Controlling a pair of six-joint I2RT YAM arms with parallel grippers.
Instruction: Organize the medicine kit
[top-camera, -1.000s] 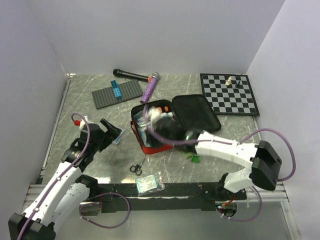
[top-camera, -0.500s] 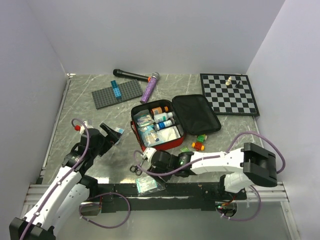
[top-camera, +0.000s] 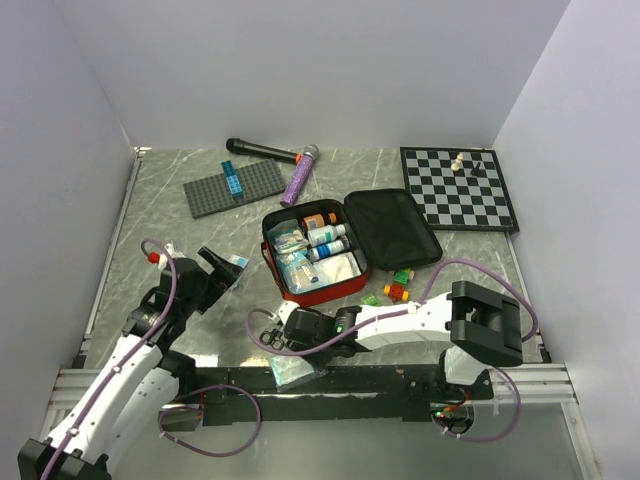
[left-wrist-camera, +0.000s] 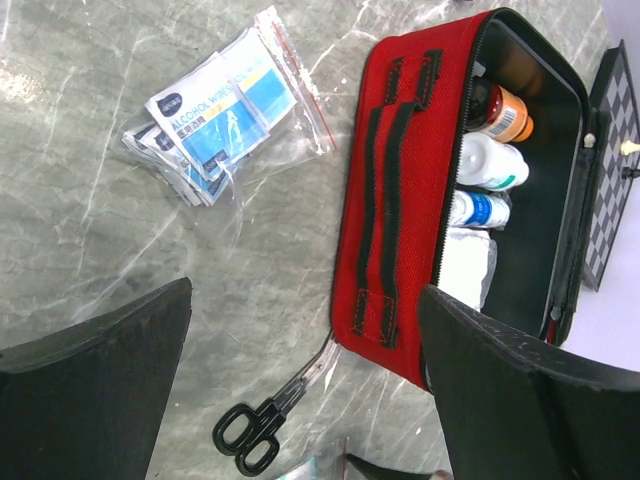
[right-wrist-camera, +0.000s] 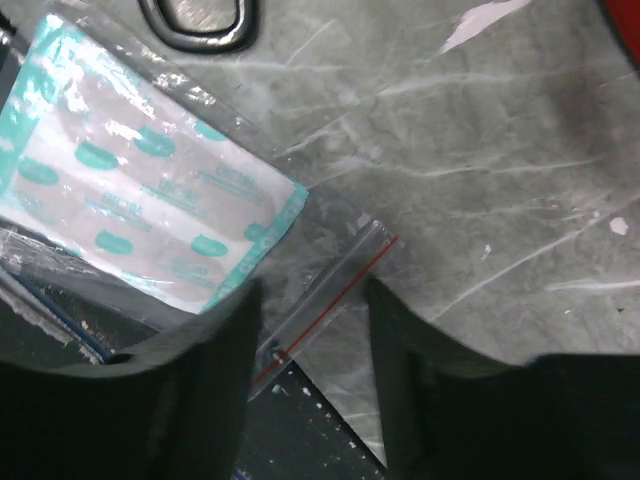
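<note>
Medicine kit (top-camera: 322, 294): open at centre of marble table (top-camera: 160, 205), black-lined lid (top-camera: 392, 225) folded flat to the right.
Kit contents: orange-capped bottle (top-camera: 318, 219), two white bottles (top-camera: 328, 236), flat packets (top-camera: 288, 240), packed side by side.
Loose bags: alcohol wipes bag (left-wrist-camera: 215, 115) left of kit; zip bag of teal-printed dressings (right-wrist-camera: 150, 210) at near table edge, partly over it.
Scissors (top-camera: 268, 335): flat on table, between kit and zip bag.
Left gripper (left-wrist-camera: 305, 295): fingers spread wide, nothing between them, above table left of kit.
Right gripper (right-wrist-camera: 313, 300): low over zip bag's corner, fingers apart, seal edge between them, not clamped.
Clearances: kit well apart from left wall; chessboard (top-camera: 460, 188) near lid's far corner; small green and orange items (top-camera: 397, 290) just beside kit's right front corner.
Change: right gripper shifted from over kit to near edge within one second; left arm pose unchanged over last half second.
</note>
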